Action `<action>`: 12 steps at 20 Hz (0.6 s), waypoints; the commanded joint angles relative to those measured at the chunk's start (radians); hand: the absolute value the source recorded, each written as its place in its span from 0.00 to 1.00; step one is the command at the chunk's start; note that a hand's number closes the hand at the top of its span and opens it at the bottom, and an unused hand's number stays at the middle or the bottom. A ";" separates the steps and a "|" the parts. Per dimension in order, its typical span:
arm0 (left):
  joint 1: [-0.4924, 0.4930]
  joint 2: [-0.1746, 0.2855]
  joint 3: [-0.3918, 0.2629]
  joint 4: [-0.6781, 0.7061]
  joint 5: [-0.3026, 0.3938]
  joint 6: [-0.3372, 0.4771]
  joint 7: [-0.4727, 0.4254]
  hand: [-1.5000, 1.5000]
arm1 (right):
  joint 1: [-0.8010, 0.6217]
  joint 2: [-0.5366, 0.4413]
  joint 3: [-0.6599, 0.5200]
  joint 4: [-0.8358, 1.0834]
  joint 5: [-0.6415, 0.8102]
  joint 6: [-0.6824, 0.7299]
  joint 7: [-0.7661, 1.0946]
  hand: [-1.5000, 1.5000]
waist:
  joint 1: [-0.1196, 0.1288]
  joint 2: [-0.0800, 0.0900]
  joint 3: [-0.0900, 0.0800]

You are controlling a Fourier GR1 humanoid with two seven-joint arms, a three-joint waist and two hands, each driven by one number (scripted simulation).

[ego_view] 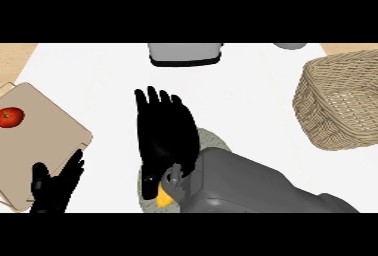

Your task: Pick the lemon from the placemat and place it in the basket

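The basket [343,105] is rough woven wicker, the cutting board [37,145] matt pale wood, the desk [251,95] smooth white.

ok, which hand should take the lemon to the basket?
Right. The right hand hovers over the placemat with the lemon showing just under its palm, and the basket sits on the same side. The left hand rests open at the lower left, beside the board.

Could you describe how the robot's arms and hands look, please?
Both hands are black with slender fingers: the right hand and the left hand, at the lower left. The right forearm is a grey boxy casing with rounded edges. No cables or markings show.
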 commanded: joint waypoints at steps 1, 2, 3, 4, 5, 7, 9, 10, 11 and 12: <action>0.010 -0.003 -0.003 0.012 0.009 -0.004 0.033 0.50 | -0.021 0.025 -0.021 -0.050 -0.031 0.134 0.261 0.00 | 0.000 0.007 -0.006; 0.008 0.013 0.014 0.040 0.014 -0.032 0.002 0.50 | -0.011 0.026 -0.023 -0.055 -0.023 0.123 0.261 0.00 | 0.002 0.010 -0.006; -0.008 -0.022 -0.015 0.027 -0.010 0.008 0.022 0.50 | -0.005 0.031 0.004 -0.048 -0.016 0.104 0.261 0.00 | 0.001 0.009 -0.006; 0.015 -0.027 -0.020 0.023 -0.016 0.010 0.005 0.50 | 0.057 0.016 0.022 -0.092 0.008 0.093 0.261 0.00 | -0.001 0.010 -0.005; 0.015 -0.035 -0.025 0.016 -0.023 0.014 -0.002 0.50 | -0.017 0.025 -0.045 -0.038 -0.007 0.126 0.261 0.00 | 0.018 0.016 -0.006; 0.007 -0.026 -0.026 0.001 -0.017 0.010 0.035 0.50 | 0.046 0.031 0.012 -0.078 0.013 0.090 0.261 0.00 | 0.014 0.014 -0.005; -0.042 -0.045 -0.015 0.054 -0.020 0.008 0.022 0.50 | 0.094 0.030 0.025 -0.118 0.041 0.084 0.261 0.00 | 0.007 0.020 -0.005; -0.032 -0.013 0.005 0.037 -0.001 -0.020 0.030 0.50 | 0.087 0.032 0.024 -0.089 0.068 0.050 0.262 0.00 | 0.023 0.021 -0.005; -0.011 -0.015 0.005 0.037 -0.005 -0.024 0.006 0.50 | 0.090 0.032 0.037 -0.093 0.063 0.052 0.262 0.00 | 0.031 0.020 -0.005; -0.019 -0.014 -0.009 0.019 -0.012 -0.029 0.017 0.50 | 0.101 0.032 0.074 -0.068 0.090 0.017 0.262 0.00 | 0.042 0.024 -0.005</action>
